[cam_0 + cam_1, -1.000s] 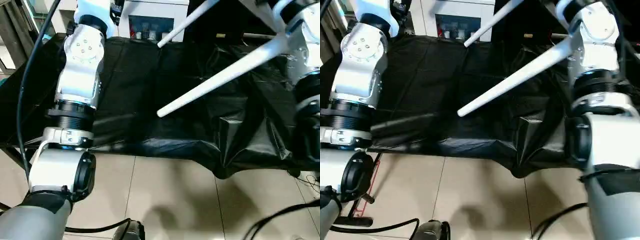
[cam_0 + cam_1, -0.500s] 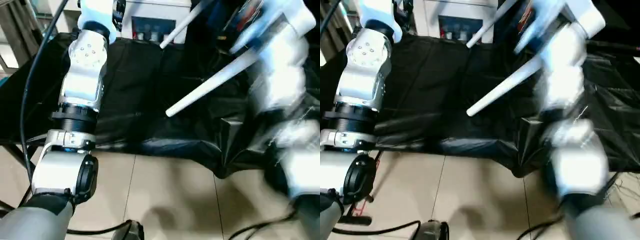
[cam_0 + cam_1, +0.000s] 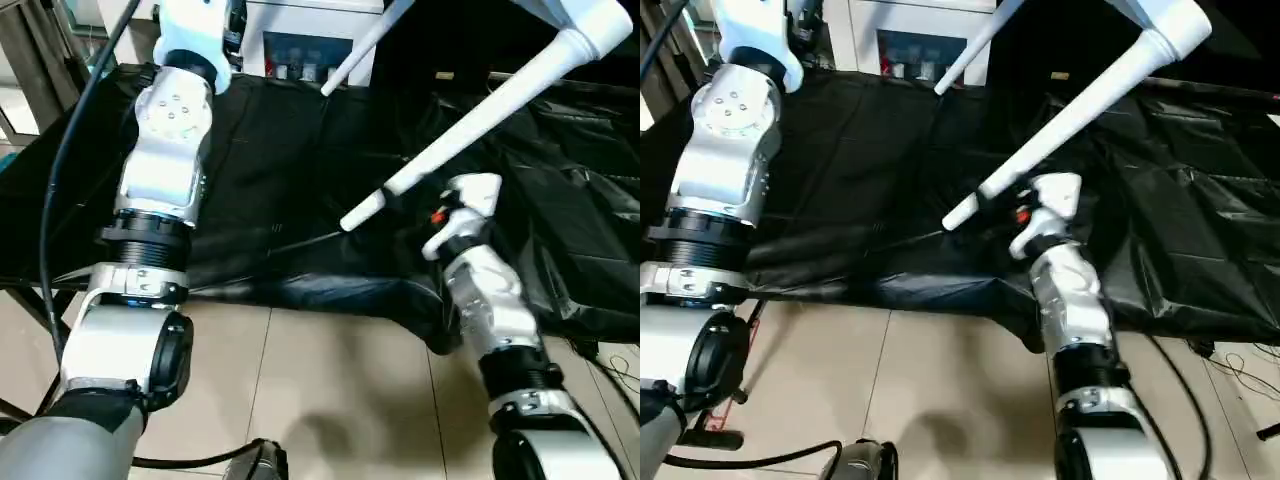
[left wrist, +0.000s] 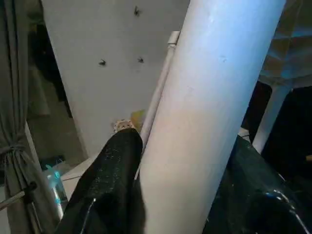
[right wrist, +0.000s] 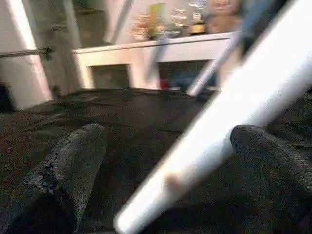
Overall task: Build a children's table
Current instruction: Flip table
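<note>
The children's table hangs tilted above the black-draped work table. Its tabletop corner [image 3: 600,20] is at the top right, and its ribbed underside [image 4: 292,44] faces me. One white leg [image 3: 470,125] slopes down from that corner to a tip over the cloth. A second leg [image 3: 355,55] points out farther back. My right gripper [image 5: 168,134] is open, its fingers [image 5: 78,161] wide apart on either side of the sloping leg near its tip, with the wrist [image 3: 465,205] just below. My left gripper [image 4: 185,126] is shut on another leg [image 4: 204,107], one finger [image 4: 112,180] pressed along it.
The black cloth [image 3: 280,180] covers the work table and hangs in folds over its front edge [image 3: 330,295]. A white cabinet [image 3: 300,35] stands behind. Tiled floor [image 3: 330,390] lies in front, with cables [image 3: 615,365] at the right. My left forearm [image 3: 160,190] rises along the left.
My right arm has come down from high on the right to low in front, and its gripper has opened wider around the sloping leg's tip. The left arm has barely moved.
</note>
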{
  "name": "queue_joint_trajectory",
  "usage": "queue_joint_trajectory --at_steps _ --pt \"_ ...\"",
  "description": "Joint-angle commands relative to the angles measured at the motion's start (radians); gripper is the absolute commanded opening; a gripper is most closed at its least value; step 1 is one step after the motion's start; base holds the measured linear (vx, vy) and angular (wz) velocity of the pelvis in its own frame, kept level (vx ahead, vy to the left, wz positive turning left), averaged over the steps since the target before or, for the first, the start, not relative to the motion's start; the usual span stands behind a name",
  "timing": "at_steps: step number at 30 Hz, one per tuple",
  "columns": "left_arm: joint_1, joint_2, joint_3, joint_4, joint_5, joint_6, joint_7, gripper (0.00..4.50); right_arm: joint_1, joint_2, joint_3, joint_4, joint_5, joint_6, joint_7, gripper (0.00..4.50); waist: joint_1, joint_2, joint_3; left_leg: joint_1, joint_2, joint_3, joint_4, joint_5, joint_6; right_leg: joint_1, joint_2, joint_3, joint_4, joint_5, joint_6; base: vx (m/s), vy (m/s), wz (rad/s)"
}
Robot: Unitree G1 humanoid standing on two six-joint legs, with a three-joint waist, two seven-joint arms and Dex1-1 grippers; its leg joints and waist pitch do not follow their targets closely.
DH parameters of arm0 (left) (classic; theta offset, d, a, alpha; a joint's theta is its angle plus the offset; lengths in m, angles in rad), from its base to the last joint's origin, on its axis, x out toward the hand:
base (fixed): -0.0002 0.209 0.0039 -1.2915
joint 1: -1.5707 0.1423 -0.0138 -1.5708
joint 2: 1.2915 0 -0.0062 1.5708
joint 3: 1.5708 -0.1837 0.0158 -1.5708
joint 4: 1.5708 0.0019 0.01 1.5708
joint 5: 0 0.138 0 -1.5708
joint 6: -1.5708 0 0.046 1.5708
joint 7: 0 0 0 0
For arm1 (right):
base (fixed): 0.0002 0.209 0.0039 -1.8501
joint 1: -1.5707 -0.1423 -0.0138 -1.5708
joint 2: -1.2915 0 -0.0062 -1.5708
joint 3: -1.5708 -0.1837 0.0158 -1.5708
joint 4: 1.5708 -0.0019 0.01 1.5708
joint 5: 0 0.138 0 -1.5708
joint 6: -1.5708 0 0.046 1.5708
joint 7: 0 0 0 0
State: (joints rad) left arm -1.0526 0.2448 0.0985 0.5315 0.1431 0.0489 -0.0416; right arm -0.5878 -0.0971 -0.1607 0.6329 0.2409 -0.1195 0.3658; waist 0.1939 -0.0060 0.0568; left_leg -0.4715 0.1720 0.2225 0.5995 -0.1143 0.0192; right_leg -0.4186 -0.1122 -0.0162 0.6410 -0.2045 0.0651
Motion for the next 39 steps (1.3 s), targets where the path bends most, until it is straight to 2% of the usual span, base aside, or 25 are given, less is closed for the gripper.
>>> queue_joint_trajectory --at_steps 1,5,8,11,14,16,17,19,21,23,27,32,33,39 --pt "-0.001 -0.019 0.001 0.003 -0.039 -0.007 -0.005 2.18 -0.019 -0.002 -0.02 -0.006 -0.002 0.044 -0.058 4.5 -0.016 -0.007 -0.083 0.084 0.053 -0.05 -0.086 -0.483 -0.12 -0.004 -0.04 0.01 -0.093 -0.272 -0.122 0.0 0.0 0.0" --pt "0.0 -0.018 -0.001 0.004 -0.038 -0.008 -0.007 2.17 -0.078 0.002 -0.066 0.035 0.038 0.075 -0.121 4.5 -0.02 -0.009 -0.086 0.084 0.052 -0.049 -0.086 -0.472 -0.117 -0.003 -0.036 0.008 -0.088 -0.224 -0.124 0.0 0.0 0.0" --pt "0.0 -0.017 -0.001 0.005 -0.037 -0.009 -0.008 2.16 -0.121 0.0 -0.087 0.066 0.059 0.085 -0.139 4.5 -0.021 -0.006 -0.085 0.088 0.052 -0.045 -0.086 -0.466 -0.121 -0.007 -0.033 0.008 -0.086 -0.204 -0.123 0.0 0.0 0.0" --pt "-0.001 -0.013 -0.002 0.008 -0.036 -0.012 -0.009 2.16 -0.233 -0.03 -0.098 0.179 0.058 0.075 -0.116 4.5 -0.024 -0.005 -0.088 0.087 0.05 -0.044 -0.084 -0.449 -0.128 -0.003 -0.035 0.006 -0.083 -0.186 -0.128 0.0 0.0 0.0" --pt "-0.001 -0.012 -0.004 0.008 -0.034 -0.013 -0.01 2.16 -0.297 -0.047 -0.114 0.257 0.066 0.076 -0.1 4.14 -0.025 -0.011 -0.088 0.084 0.05 -0.043 -0.084 -0.437 -0.124 0.0 -0.035 0.006 -0.081 -0.173 -0.128 0.0 0.0 0.0" --pt "0.0 -0.012 -0.005 0.006 -0.034 -0.012 -0.011 2.15 -0.324 -0.054 -0.12 0.294 0.071 0.089 -0.083 4.11 -0.025 -0.013 -0.088 0.081 0.05 -0.041 -0.083 -0.411 -0.113 0.003 -0.036 0.005 -0.079 -0.155 -0.134 0.0 0.0 0.0" --pt "0.001 -0.012 -0.005 0.003 -0.034 -0.011 -0.011 2.13 -0.331 -0.055 -0.121 0.302 0.072 0.092 -0.076 3.89 -0.026 -0.013 -0.089 0.08 0.05 -0.04 -0.081 -0.394 -0.103 0.006 -0.037 0.005 -0.078 -0.141 -0.137 0.0 0.0 0.0" --pt "0.004 -0.011 -0.006 -0.003 -0.034 -0.01 -0.013 2.12 -0.345 -0.055 -0.125 0.319 0.079 0.1 -0.061 3.72 -0.026 -0.017 -0.091 0.076 0.049 -0.038 -0.077 -0.335 -0.076 0.011 -0.034 0.004 -0.072 -0.083 -0.149 0.0 0.0 0.0" --pt "0.008 -0.009 -0.006 -0.007 -0.033 -0.009 -0.015 2.11 -0.36 -0.06 -0.124 0.346 0.074 0.093 -0.052 3.47 -0.026 -0.017 -0.09 0.072 0.048 -0.036 -0.074 -0.306 -0.056 0.014 -0.034 0.004 -0.071 -0.065 -0.161 0.0 0.0 0.0" --pt "0.014 -0.006 -0.007 -0.012 -0.033 -0.008 -0.018 2.11 -0.387 -0.069 -0.126 0.398 0.068 0.085 -0.038 3.3 -0.028 -0.016 -0.091 0.073 0.048 -0.035 -0.072 -0.303 -0.049 0.015 -0.036 0.004 -0.071 -0.076 -0.171 0.0 0.0 0.0" --pt "0.026 -0.004 -0.01 -0.023 -0.032 -0.004 -0.022 2.11 -0.436 -0.095 -0.136 0.492 0.061 0.083 -0.026 2.93 -0.032 -0.009 -0.088 0.077 0.052 -0.037 -0.077 -0.349 -0.071 0.011 -0.034 0.004 -0.074 -0.128 -0.178 0.0 0.0 0.0" --pt "0.04 -0.01 -0.014 -0.04 -0.031 0.004 -0.021 2.07 -0.464 -0.107 -0.138 0.528 0.054 0.082 -0.022 2.59 -0.031 -0.011 -0.088 0.08 0.052 -0.036 -0.078 -0.368 -0.084 0.009 -0.034 0.004 -0.074 -0.126 -0.177 0.0 0.0 0.0" --pt "0.045 -0.012 -0.016 -0.047 -0.03 0.008 -0.02 2.06 -0.477 -0.11 -0.143 0.538 0.056 0.079 -0.019 2.42 -0.031 -0.016 -0.088 0.078 0.052 -0.036 -0.077 -0.369 -0.081 0.011 -0.036 0.004 -0.074 -0.132 -0.177 0.0 0.0 0.0" --pt "0.06 -0.006 -0.015 -0.062 -0.029 0.015 -0.02 2.01 -0.502 -0.121 -0.146 0.569 0.053 0.055 -0.015 1.98 -0.031 -0.016 -0.088 0.077 0.053 -0.036 -0.076 -0.362 -0.075 0.01 -0.036 0.004 -0.074 -0.129 -0.176 0.0 0.0 0.0"
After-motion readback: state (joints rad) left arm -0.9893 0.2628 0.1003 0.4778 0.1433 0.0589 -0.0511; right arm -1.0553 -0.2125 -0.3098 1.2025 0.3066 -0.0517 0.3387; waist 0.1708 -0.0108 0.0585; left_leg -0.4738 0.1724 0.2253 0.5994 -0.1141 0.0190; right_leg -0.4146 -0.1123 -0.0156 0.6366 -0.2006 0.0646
